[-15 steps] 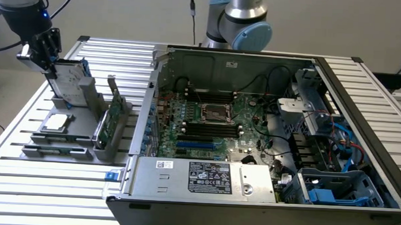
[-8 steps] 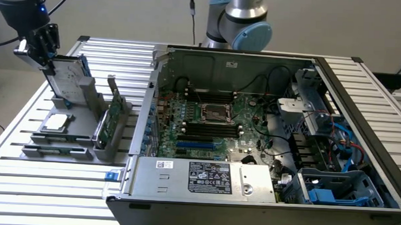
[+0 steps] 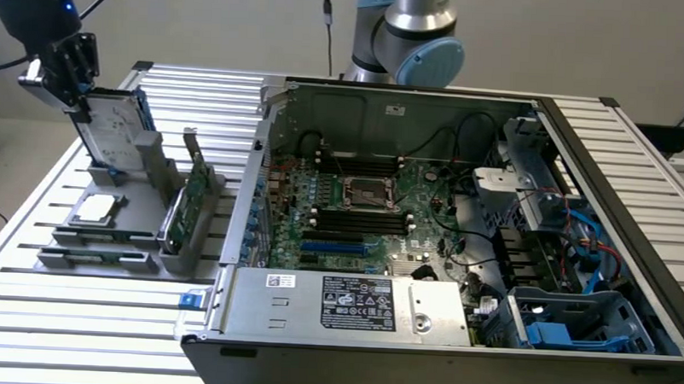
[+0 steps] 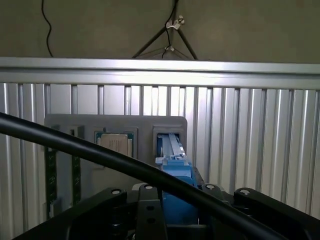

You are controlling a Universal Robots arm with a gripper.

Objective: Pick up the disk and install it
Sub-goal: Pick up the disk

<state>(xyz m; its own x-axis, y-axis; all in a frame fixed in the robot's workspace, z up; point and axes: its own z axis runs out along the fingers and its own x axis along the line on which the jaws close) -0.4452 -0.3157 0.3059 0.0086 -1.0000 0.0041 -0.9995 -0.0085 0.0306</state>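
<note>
Since the hard drive (image 3: 114,131) stands upright in its grey holder (image 3: 149,177) — edge exposed — the gripper (image 3: 70,87) clamps that edge.

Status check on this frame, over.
Tool shut on disk top edge. Disk upright in grey holder, not yet in case. Green card stands between disk and case.

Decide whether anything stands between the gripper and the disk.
Nothing visible does. The gripper sits right at the top edge of the disk, which stands tilted in its slot of the grey holder.
</note>
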